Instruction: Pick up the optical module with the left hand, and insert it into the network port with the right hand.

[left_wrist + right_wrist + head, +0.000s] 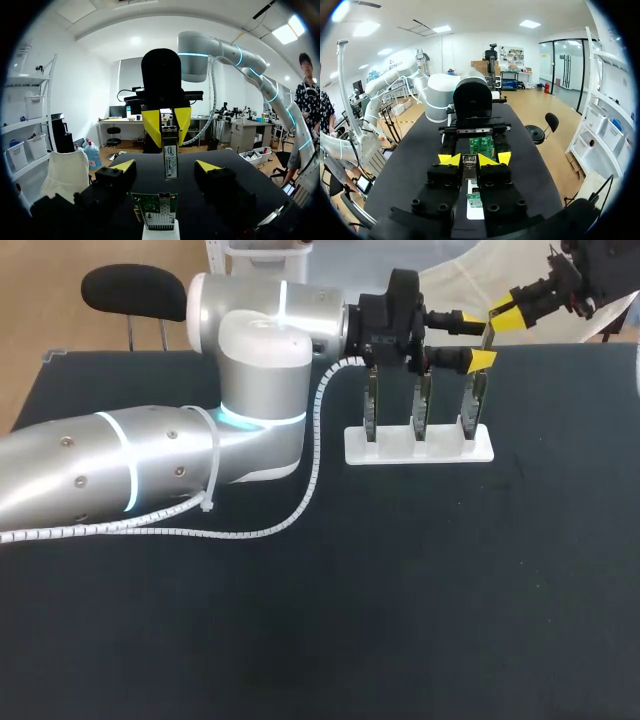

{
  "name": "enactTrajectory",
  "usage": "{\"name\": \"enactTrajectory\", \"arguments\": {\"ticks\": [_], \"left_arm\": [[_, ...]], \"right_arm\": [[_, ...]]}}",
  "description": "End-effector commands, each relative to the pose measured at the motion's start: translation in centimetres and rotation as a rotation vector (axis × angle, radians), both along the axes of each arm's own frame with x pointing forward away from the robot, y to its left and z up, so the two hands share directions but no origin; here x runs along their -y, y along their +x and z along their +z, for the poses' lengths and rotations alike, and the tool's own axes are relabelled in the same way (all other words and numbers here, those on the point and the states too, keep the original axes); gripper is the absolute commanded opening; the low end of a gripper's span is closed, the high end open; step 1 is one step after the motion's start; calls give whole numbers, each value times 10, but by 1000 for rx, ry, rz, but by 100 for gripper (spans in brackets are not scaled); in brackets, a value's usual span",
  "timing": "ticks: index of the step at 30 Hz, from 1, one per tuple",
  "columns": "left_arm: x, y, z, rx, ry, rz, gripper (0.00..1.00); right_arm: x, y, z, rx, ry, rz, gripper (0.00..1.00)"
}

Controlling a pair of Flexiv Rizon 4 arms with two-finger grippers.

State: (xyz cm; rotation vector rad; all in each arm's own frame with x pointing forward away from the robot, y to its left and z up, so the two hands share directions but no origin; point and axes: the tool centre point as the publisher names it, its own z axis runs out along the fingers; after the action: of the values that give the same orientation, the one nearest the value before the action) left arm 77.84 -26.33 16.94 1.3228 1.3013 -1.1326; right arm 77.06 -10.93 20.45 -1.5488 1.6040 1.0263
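We look down on a dark, matte table [400, 590] that fills most of the frame. In the upper left of the frame lies a tan wooden floor [40, 300], and a black chair [130, 290] stands there just beyond the table's edge. From the left wrist we see a white wall [95, 80], a white ceiling [125, 15] with a round lamp [135, 40] and a bright panel light [290, 31], white shelving [22, 135] holding bins, and desks [112, 120] along the wall. From the right wrist we see the same floor running to black-framed glass doors [567, 65], with ceiling panels [530, 23] glowing overhead
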Motion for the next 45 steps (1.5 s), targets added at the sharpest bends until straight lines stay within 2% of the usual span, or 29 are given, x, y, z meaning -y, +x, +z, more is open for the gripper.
{"name": "enactTrajectory", "arguments": {"ticks": [1,8,13,23,26,37,45], "left_arm": [[1,1,-1,1,-1,-1,100],[-3,1,3,2,40,2,100],[-9,-2,4,-29,108,-5,100],[-20,-6,8,-31,196,-24,100],[-21,-5,6,-38,254,-49,100],[-22,-5,-4,-100,311,-74,100],[-23,-6,-9,-100,325,-63,100]], "right_arm": [[0,-2,0,4,0,-4,0],[1,-3,0,5,2,-7,0],[1,-3,-1,10,1,-7,0],[2,-2,-2,14,-2,0,0],[2,-1,-1,16,0,1,0],[2,1,-2,14,1,0,0],[3,1,-3,8,-1,1,0]]}}
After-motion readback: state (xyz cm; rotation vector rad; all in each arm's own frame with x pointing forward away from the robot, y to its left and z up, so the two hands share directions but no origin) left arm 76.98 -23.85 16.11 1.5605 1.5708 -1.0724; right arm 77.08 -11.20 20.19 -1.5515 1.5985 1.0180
